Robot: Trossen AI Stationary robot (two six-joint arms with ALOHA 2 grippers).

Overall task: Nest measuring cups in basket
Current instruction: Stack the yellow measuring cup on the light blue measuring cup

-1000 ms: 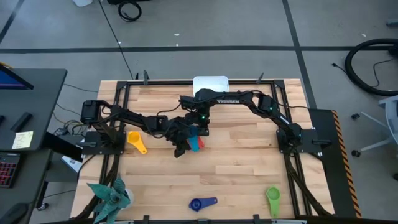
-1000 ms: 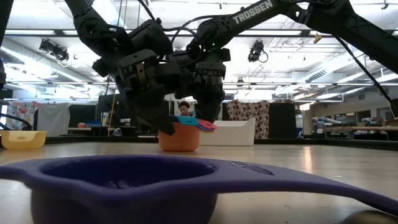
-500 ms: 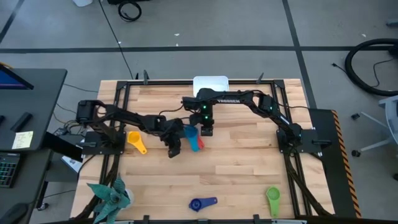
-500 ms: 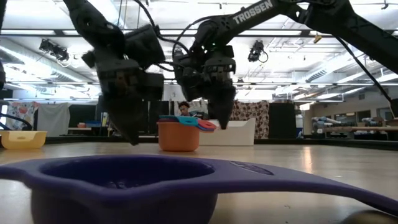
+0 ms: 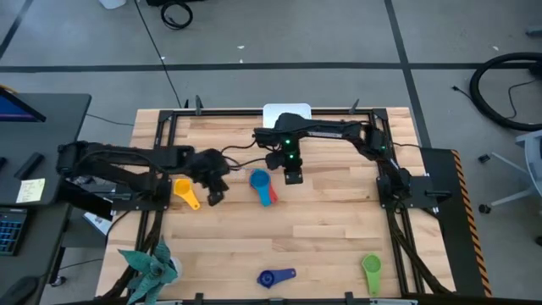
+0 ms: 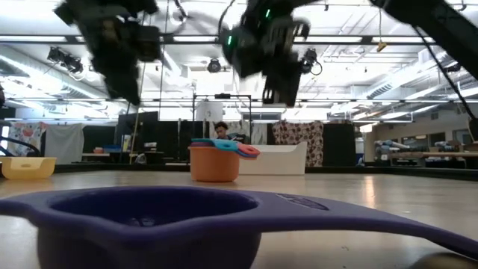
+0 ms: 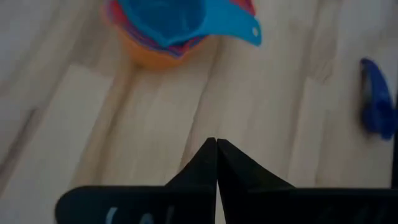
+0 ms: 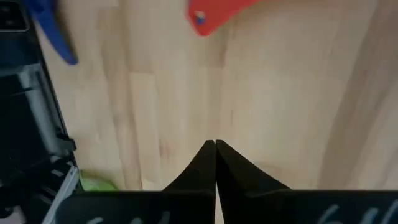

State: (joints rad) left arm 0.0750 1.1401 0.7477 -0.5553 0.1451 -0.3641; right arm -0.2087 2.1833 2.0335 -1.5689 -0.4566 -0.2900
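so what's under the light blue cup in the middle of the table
The light blue cup sits on top of a stack. Below it a red rim shows, then an orange cup at the bottom. Between those two a purple rim shows too.

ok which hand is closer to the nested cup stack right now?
Right. The right hand hangs just beside the cup stack, toward the right arm's side. The left hand is farther off on the opposite side, near the yellow cup. Both shut, empty.
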